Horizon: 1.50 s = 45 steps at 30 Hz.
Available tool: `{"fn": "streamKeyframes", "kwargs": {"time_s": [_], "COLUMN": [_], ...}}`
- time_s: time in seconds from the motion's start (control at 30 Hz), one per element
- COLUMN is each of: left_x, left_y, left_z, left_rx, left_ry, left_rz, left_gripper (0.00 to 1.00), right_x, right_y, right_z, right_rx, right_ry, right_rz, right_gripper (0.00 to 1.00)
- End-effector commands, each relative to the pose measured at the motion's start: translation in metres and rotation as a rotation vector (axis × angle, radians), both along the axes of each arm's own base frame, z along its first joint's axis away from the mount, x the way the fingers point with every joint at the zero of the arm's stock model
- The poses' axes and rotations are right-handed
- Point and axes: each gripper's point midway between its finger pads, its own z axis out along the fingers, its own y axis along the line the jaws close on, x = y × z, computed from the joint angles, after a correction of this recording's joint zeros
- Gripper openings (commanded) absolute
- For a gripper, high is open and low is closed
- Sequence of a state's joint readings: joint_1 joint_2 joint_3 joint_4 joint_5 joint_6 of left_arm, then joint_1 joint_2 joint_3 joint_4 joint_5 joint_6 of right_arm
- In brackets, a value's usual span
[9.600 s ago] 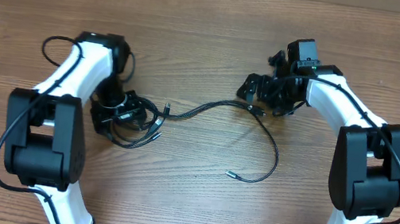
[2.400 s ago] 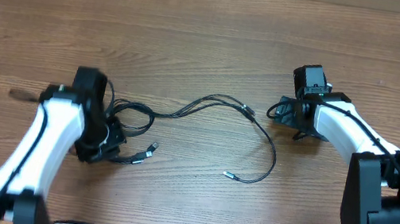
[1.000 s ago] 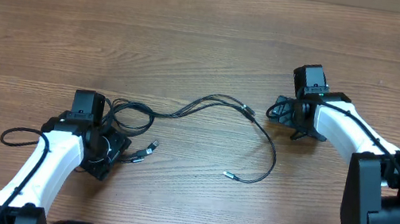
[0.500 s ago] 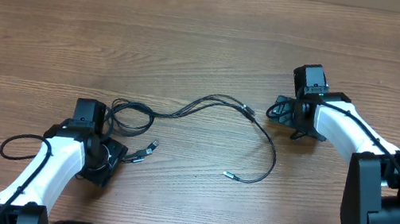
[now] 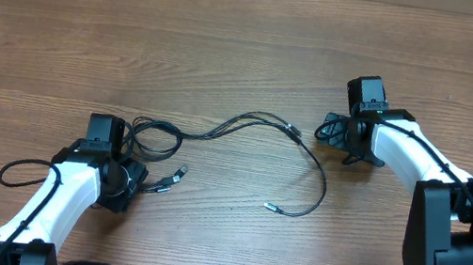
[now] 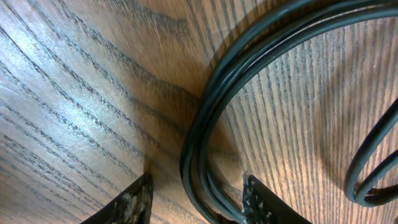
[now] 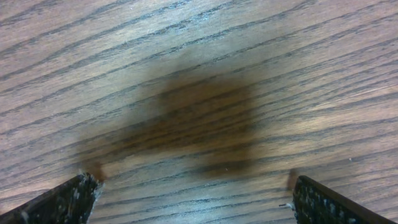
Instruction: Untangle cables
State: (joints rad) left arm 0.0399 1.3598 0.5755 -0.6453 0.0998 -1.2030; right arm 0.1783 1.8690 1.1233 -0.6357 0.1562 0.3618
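Cables [image 6: 205, 124]: looped strands run between the fingers of the left hand [image 6: 196, 200], which is moderately parted with a gap on one side. Right hand [image 7: 196, 199]: wide, over the surface [image 7: 199, 62], cables apart beside it.

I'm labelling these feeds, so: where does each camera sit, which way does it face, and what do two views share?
Overhead: above the table, looking straight down at the cables; left arm, right arm, left gripper and right gripper show.
Left wrist: behind the left gripper, facing down close at cables between its fingers.
Right wrist: behind the right gripper, facing bare table between its wide-apart fingers.
Shared: overhead and left wrist both show the cables.
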Motion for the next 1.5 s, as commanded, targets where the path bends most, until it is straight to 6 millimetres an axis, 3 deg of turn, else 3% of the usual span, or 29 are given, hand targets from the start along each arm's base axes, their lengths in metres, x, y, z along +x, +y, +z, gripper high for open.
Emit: {"fn": "streamKeyframes", "kwargs": {"time_s": [0.0, 0.83, 1.47], "left_x": [-0.011, -0.016, -0.013], "left_y": [0.006, 0.019, 0.018], "left_z": [-0.009, -0.014, -0.020], "left_rx": [0.029, 0.107, 0.098], "left_ry": [0.035, 0.045, 0.048], "left_rz": [0.018, 0.027, 0.026], "left_gripper": [0.48, 0.48, 0.48], "right_x": [0.001, 0.001, 0.002], "right_y": [0.001, 0.001, 0.002], "right_z": [0.003, 0.003, 0.003], "right_rx": [0.006, 0.006, 0.007], "right_ry": [-0.011, -0.012, -0.015], "right_rz": [0.005, 0.005, 0.005], "right_gripper": [1.00, 1.00, 1.00]}}
